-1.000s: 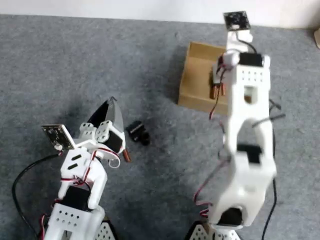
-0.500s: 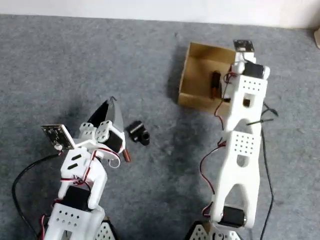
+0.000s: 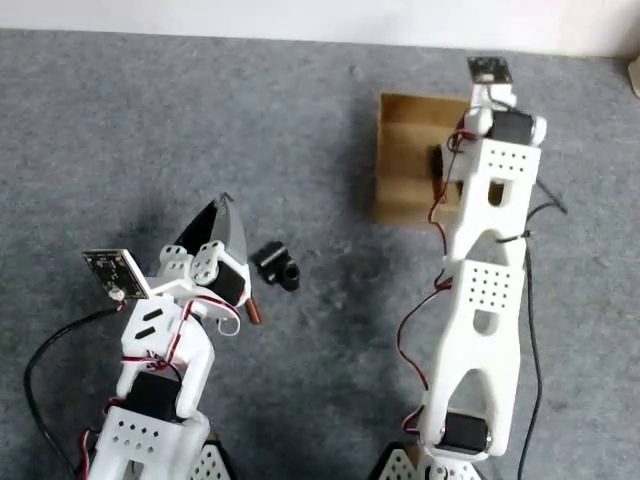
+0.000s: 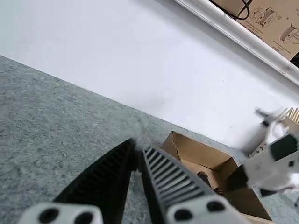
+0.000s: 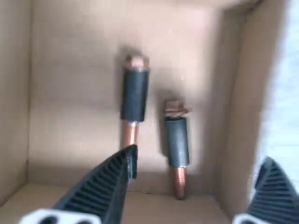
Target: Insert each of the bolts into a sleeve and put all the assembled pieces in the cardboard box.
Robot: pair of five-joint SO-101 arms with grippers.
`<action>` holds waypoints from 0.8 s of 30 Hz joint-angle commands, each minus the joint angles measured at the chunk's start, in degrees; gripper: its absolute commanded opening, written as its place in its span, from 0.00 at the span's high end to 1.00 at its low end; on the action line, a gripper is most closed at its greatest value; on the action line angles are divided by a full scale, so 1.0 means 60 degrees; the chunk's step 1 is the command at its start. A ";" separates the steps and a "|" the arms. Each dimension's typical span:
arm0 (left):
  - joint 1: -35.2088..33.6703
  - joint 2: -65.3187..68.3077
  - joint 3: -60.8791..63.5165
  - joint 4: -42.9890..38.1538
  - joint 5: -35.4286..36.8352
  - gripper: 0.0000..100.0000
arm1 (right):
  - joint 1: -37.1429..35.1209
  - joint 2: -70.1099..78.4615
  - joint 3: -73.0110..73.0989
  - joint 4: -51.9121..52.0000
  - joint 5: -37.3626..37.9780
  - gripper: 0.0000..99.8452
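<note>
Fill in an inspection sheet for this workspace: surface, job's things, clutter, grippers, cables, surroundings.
Surface: grey mat.
Job's things: cardboard box holding two assembled pieces, side by side; two black sleeves and copper bolt loose on the mat.
Clutter: nothing seen.
Grippers: left gripper shut, empty; right gripper open above the box.
Cables: red and black wires; a black cable.
Surroundings: white wall behind the mat.
</note>
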 commanded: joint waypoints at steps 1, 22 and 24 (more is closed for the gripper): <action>-0.0066 -0.0037 -0.0125 -0.0220 -0.0059 0.99 | -0.0168 -0.1839 -0.1326 0.0256 0.0059 0.62; -0.1443 -0.0051 -0.0725 -0.0190 0.0015 0.99 | -0.4125 -1.3985 1.0615 0.0198 -0.0689 0.62; -0.1619 -0.0051 -0.0828 -0.0176 0.0015 0.99 | -0.4901 -1.5172 1.2491 0.0110 -0.0689 0.62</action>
